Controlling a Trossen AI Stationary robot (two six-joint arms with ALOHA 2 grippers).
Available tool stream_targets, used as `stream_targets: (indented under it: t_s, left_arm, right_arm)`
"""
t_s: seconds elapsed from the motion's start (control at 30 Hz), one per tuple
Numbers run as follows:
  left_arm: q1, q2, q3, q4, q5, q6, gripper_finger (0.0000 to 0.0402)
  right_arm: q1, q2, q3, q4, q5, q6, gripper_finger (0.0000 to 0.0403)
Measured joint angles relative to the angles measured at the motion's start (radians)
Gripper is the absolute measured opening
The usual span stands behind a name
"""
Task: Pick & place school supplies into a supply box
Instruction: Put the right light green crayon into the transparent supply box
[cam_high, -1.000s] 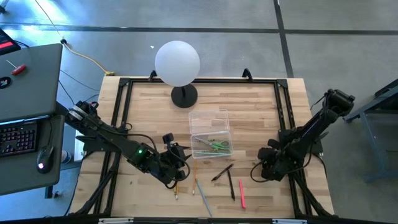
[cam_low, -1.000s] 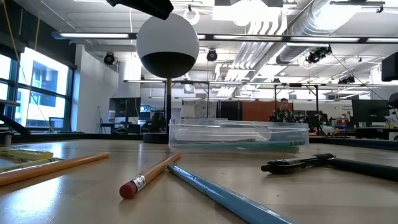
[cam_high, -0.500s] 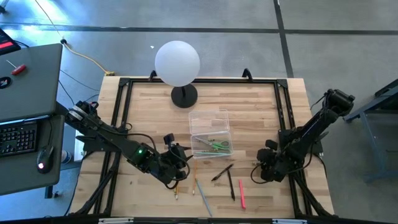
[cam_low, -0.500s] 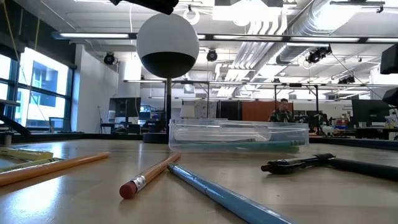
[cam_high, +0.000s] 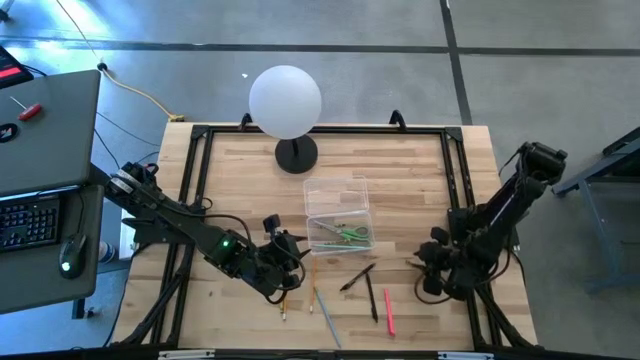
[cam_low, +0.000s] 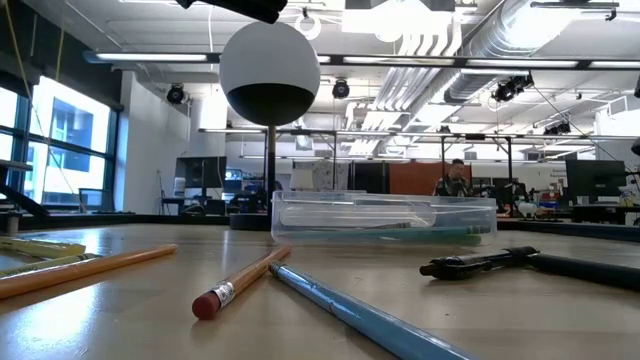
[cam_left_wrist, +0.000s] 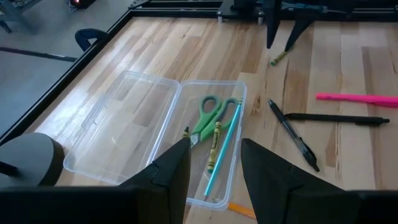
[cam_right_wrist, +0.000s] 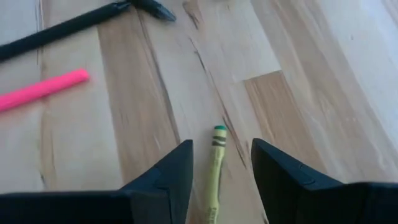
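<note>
The clear supply box (cam_high: 338, 215) lies open on the table, its lid folded flat toward the far side. In it lie green-handled scissors (cam_left_wrist: 208, 115), a green crayon (cam_left_wrist: 216, 140) and a teal pencil (cam_left_wrist: 222, 149). My left gripper (cam_left_wrist: 214, 168) is open above the box's near left corner and holds nothing. My right gripper (cam_right_wrist: 214, 180) is open, low over the table by the right rail. A yellow-green crayon (cam_right_wrist: 216, 162) lies flat between its fingers, untouched. Black pens (cam_high: 357, 277), a pink marker (cam_high: 388, 310) and pencils (cam_high: 315, 298) lie near the near edge.
A white globe lamp (cam_high: 286, 100) stands on its dark base at the far middle, behind the box. A black frame rail (cam_high: 455, 190) runs around the table top. In the low view, a red-eraser pencil (cam_low: 240, 285), a blue pencil (cam_low: 350, 310) and a black pen (cam_low: 500, 262) lie before the box (cam_low: 385, 218).
My right arm has shifted a little toward the table's near edge and turned at the wrist. The left arm, the box and the loose pens have stayed where they were.
</note>
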Motion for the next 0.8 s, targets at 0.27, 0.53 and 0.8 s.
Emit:
stream_targets:
  t_s: [0.27, 0.53, 0.8]
  left_arm:
    - [0.000, 0.000, 0.000, 0.000, 0.000, 0.000, 0.0172]
    - [0.000, 0.000, 0.000, 0.002, 0.000, -0.002, 0.0172]
    - [0.000, 0.000, 0.000, 0.003, 0.002, -0.005, 0.0172]
  right_arm:
    - [0.024, 0.150, 0.000, 0.062, 0.014, 0.026, 0.0142]
    - [0.102, 0.373, 0.003, 0.133, 0.210, 0.101, 0.0142]
    - [0.128, 0.449, 0.001, 0.201, 0.270, 0.098, 0.0128]
